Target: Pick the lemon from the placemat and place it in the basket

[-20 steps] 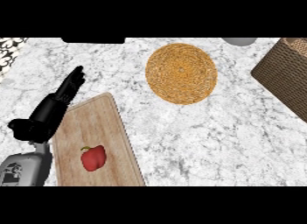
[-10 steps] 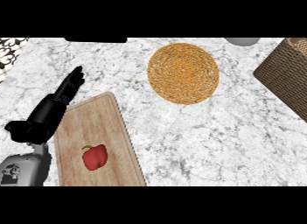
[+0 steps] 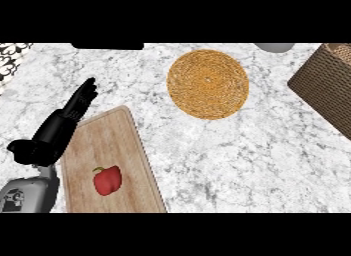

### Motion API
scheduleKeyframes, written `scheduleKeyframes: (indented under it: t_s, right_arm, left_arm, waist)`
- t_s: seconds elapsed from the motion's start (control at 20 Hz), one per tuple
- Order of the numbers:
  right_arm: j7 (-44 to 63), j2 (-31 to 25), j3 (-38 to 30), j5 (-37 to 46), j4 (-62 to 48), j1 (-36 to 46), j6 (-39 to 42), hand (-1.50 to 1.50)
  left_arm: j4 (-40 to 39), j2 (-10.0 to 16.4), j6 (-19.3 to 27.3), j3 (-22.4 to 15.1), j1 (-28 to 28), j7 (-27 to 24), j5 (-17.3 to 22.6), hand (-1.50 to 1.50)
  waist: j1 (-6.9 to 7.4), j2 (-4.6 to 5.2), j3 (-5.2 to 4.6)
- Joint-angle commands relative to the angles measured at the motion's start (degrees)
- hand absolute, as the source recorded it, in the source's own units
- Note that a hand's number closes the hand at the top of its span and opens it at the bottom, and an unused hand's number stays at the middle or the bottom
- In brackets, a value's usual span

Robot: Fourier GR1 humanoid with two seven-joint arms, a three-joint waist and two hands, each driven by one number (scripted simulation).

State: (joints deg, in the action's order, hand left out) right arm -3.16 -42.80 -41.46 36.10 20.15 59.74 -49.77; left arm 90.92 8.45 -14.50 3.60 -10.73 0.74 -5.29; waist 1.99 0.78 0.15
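Note:
A round woven placemat (image 3: 208, 84) lies on the marble counter near the top middle, with nothing on it. No lemon shows anywhere in the head view. A brown wicker basket (image 3: 334, 86) stands at the right edge, partly cut off. My left hand (image 3: 55, 132) rests at the left, fingers straight and pointing up and to the right, beside the cutting board and holding nothing. My right hand is out of the picture.
A wooden cutting board (image 3: 112, 162) lies at the lower left with a red bell pepper (image 3: 108, 180) on it. A grey bowl rim (image 3: 275, 47) peeks in at the top right. A patterned tile area (image 3: 1, 65) fills the upper left corner.
The view has shifted slightly: placemat and basket sit a little further left than one second ago. The left hand keeps its pose.

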Motion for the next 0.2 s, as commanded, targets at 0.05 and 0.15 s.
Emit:
scheduleKeyframes:
  t_s: [0.05,0.15]
  right_arm:
    - [-2.22,-0.44,-5.40,-7.86,3.15,-0.76,1.89,-1.50]
    - [-0.98,-1.29,-5.75,-9.25,2.49,-1.21,3.78,-1.50]
  left_arm:
    - [-2.71,-0.49,1.43,0.42,-1.12,-1.45,-1.16,0.00]
    - [-0.69,0.08,1.28,1.23,-1.70,1.01,-0.17,0.00]
  waist:
    - [-1.55,-0.39,-0.06]
    - [-1.35,-0.52,-0.08]
